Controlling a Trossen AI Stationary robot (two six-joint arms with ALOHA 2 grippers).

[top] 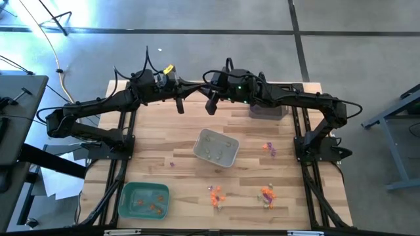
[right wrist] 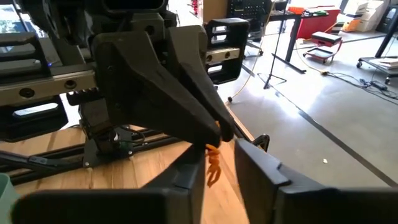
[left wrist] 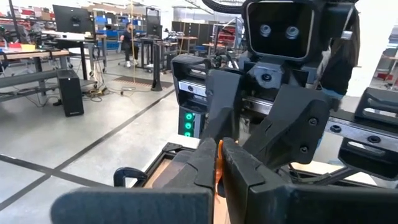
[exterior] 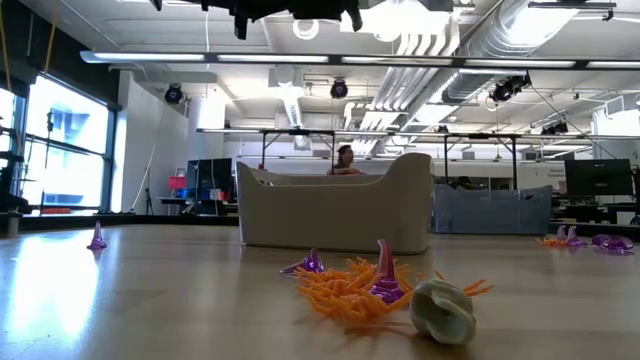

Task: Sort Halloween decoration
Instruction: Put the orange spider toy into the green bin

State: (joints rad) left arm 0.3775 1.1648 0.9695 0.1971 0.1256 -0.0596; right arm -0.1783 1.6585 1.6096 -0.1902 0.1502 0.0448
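Observation:
High over the table's far middle my two grippers meet tip to tip. My left gripper (top: 180, 103) is shut on a small orange trinket (right wrist: 212, 165). My right gripper (top: 211, 106) is open, with one finger on either side of that trinket, and I see no touch. More decorations lie on the wood: orange ones (top: 215, 195) (top: 267, 194) near the front and purple ones (top: 269, 149) at the right. In the low view a whitish one (exterior: 443, 310) lies beside an orange and purple clump (exterior: 350, 285). My left gripper pinches the orange trinket's upper end (right wrist: 214, 148) between its two fingertips (right wrist: 219, 129). The fingers come level from the table's left. The trinket hangs below the tips, high clear of the table; only a thin orange sliver (left wrist: 218, 163) shows between the fingers in the left wrist view.
A grey tray (top: 215, 147) holding a few pale pieces stands mid-table. A green tray (top: 146, 200) with orange pieces sits at the front left, and a dark tray (top: 268, 108) at the far right. A single purple piece (top: 172, 164) lies left of the grey tray.

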